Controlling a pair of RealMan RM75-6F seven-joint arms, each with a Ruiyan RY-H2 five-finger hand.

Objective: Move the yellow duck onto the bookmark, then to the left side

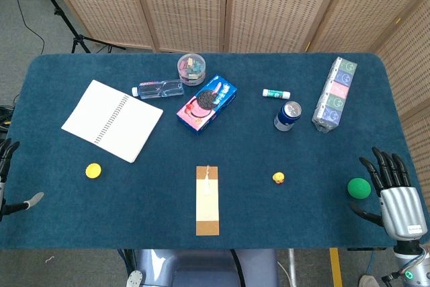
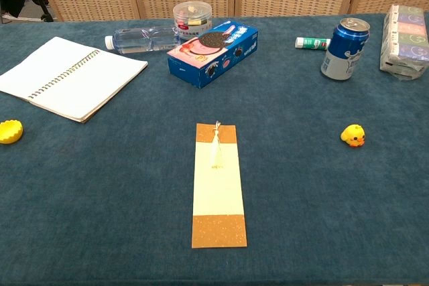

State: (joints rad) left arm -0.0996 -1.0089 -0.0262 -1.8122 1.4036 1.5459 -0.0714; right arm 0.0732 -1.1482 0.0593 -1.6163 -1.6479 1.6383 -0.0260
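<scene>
The duck [image 1: 279, 178] sits on the table [image 1: 54, 220], right of the bookmark [image 1: 207, 200], well apart from both hands. The right hand [image 1: 393, 193] rests with fingers [image 1: 383, 166] spread, released, beside a green ball [image 1: 359, 187]. The left hand [image 1: 8, 179] is mostly cut off; it is open and empty.

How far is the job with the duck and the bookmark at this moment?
Nothing looks done yet. The yellow duck sits on the cloth to the right of the bookmark, apart from it. Nothing is in hand: the right hand is open at the table's right edge, near a green ball, and the left hand holds nothing. Both moves are left.
</scene>
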